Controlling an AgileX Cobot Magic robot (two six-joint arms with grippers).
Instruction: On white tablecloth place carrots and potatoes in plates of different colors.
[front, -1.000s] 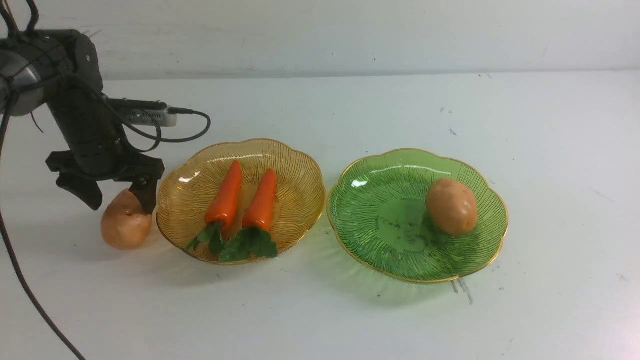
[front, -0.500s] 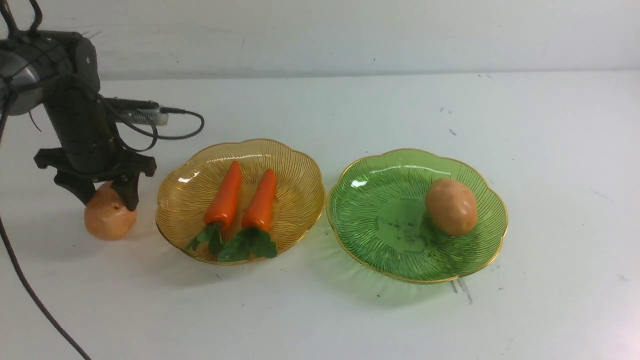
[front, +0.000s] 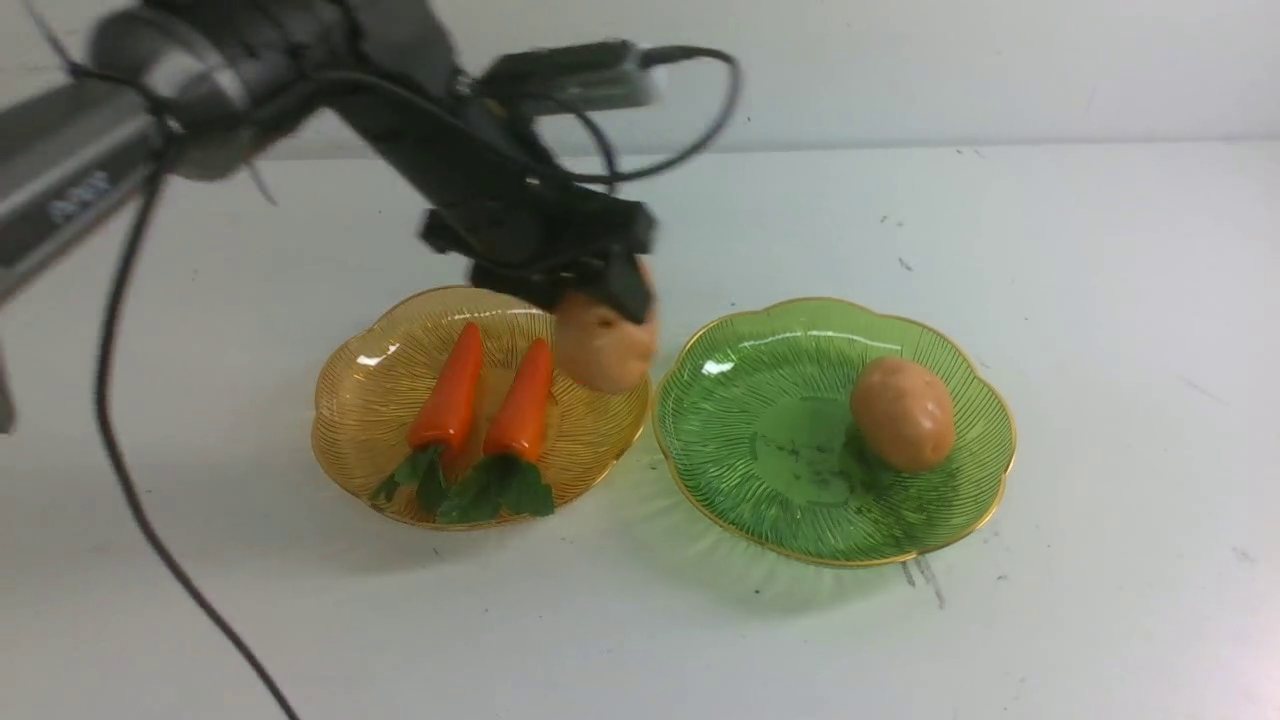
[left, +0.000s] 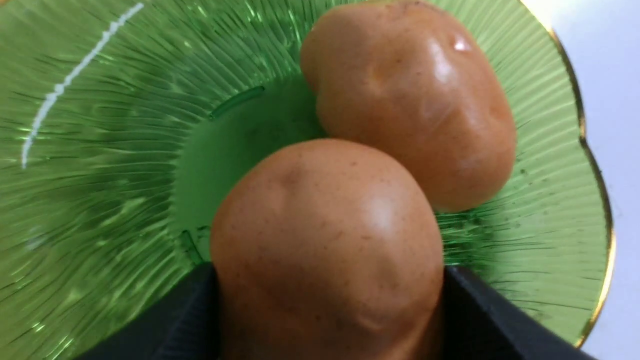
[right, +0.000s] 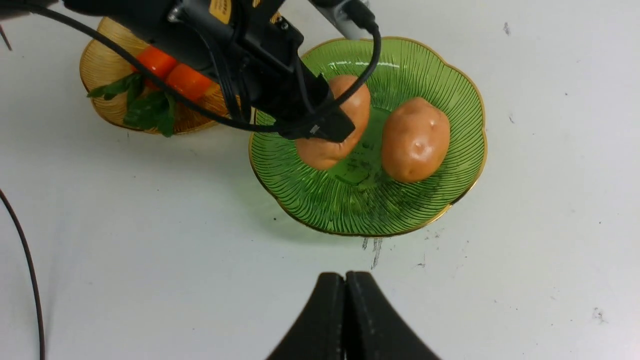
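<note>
One potato (front: 605, 350) sits clamped in my left end effector (front: 588, 298) mid-frame, at the left rim of the green plate (front: 760, 480) holding the other potato (front: 903, 413); my right end effector (right: 345, 310) is closed, empty.

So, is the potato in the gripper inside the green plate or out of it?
Out: the left gripper holds the potato above the green plate, not resting in it.

Left arm (front: 250, 60) is slanting in from the left, raised, wrist pointing down and to the right. Left pincer (front: 592, 300) is gripping a potato (front: 605, 350) between its two black fingers (left: 185, 325). Right pincer (right: 345, 280) is hovering low, jaws pressed together, holding nothing.
</note>
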